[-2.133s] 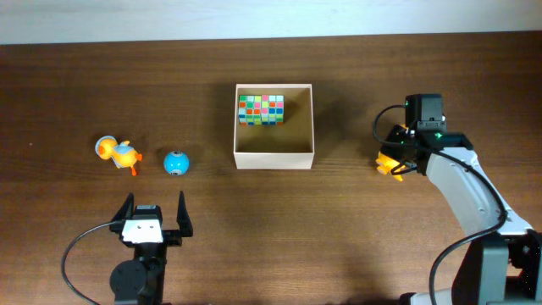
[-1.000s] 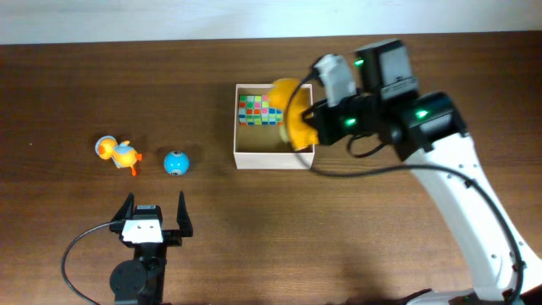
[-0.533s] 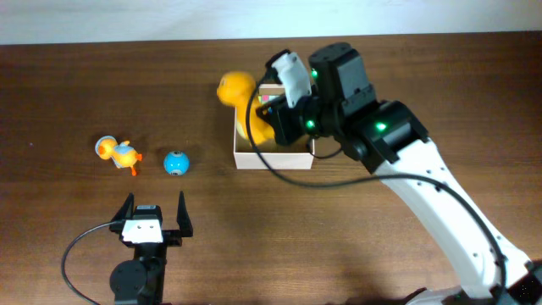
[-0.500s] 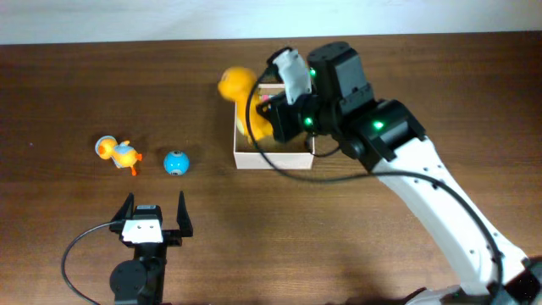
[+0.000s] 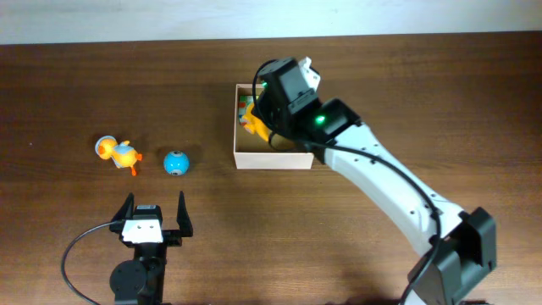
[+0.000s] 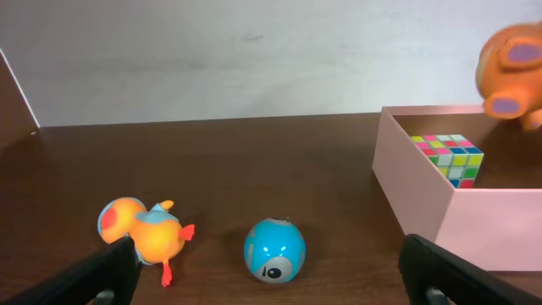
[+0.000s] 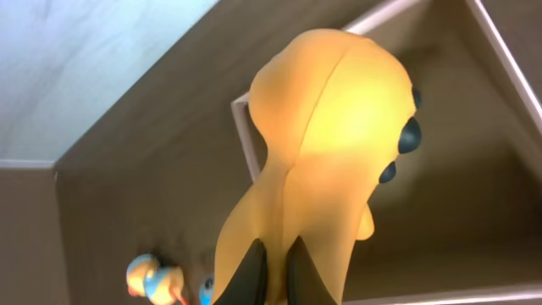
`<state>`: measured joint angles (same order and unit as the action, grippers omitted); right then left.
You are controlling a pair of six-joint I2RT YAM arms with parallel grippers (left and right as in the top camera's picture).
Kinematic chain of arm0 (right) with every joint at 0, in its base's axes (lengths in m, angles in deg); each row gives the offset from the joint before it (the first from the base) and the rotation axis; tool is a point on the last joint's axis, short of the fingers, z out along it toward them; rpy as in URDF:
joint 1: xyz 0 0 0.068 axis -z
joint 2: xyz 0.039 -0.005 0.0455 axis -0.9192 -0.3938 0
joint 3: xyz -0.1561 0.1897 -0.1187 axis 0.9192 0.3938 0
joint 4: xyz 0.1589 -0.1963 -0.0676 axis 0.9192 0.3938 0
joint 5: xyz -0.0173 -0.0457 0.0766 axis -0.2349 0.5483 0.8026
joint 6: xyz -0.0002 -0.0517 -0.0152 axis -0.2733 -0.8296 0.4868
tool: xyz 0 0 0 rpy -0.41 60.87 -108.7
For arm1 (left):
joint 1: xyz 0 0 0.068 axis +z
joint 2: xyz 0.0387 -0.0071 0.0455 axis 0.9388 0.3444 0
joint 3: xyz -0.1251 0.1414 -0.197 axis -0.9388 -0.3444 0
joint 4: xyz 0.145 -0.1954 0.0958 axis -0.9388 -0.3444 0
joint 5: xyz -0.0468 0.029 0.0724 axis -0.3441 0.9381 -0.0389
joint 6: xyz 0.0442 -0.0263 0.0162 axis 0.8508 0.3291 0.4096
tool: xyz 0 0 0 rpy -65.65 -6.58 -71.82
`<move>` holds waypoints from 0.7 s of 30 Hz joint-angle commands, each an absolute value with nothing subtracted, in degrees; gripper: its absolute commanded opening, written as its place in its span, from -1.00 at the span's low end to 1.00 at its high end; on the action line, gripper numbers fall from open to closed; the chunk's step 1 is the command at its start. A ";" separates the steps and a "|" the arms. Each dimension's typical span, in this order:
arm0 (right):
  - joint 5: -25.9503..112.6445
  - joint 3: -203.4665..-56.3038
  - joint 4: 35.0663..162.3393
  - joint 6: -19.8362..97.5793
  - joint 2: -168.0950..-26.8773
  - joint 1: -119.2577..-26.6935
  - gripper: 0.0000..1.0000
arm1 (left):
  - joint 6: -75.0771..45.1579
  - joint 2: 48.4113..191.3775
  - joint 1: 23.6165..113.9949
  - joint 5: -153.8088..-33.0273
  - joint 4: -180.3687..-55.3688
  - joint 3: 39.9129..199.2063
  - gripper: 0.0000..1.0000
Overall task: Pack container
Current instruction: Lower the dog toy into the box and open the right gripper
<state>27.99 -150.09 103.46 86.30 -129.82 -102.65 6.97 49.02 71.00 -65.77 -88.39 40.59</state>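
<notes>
While my right gripper [image 7: 275,267] is clamped shut on the narrow lower end of a yellow toy [image 7: 322,152], the figure hangs over the left side of the container [image 5: 273,159], above its rim as the left wrist view shows it. The container, a square, shallow, open box with cream walls and a tan floor, sits at the middle of the wooden table [image 5: 85,76], towards the back. A multicoloured puzzle cube [image 6: 449,157] lies inside it, against the far wall.

My left gripper [image 5: 154,206] rests near the front edge, its jaws wide apart and holding nothing. Between it and the box lie a blue ball [image 5: 176,161] and, further left, an orange duck toy [image 5: 116,153], both well apart from the container.

I judge the box light, with walls thin enough to flex, so a knock from the toy or my fingers would likely slide it along the smooth wood. If it must be moved, a pinch over one wall close to a corner, where the card is stiffest, looks the safest hold. The toy itself looks soft and rounded, and may roll or tip once let go.
</notes>
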 commanded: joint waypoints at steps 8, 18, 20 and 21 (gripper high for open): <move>10.88 -151.10 104.07 100.97 -133.08 -108.05 -0.92 | 7.85 48.54 70.76 -65.59 -88.42 40.18 0.99; 10.64 -151.10 107.28 113.95 -136.77 -108.15 -0.92 | 7.85 48.54 70.76 -65.59 -88.42 40.18 0.99; 10.64 -151.10 107.17 115.26 -137.01 -108.18 -0.92 | 7.85 48.54 70.76 -65.59 -88.42 40.18 0.99; 10.64 -151.10 107.17 115.98 -137.04 -108.15 -0.92 | 7.85 48.54 70.76 -65.59 -88.42 40.18 0.99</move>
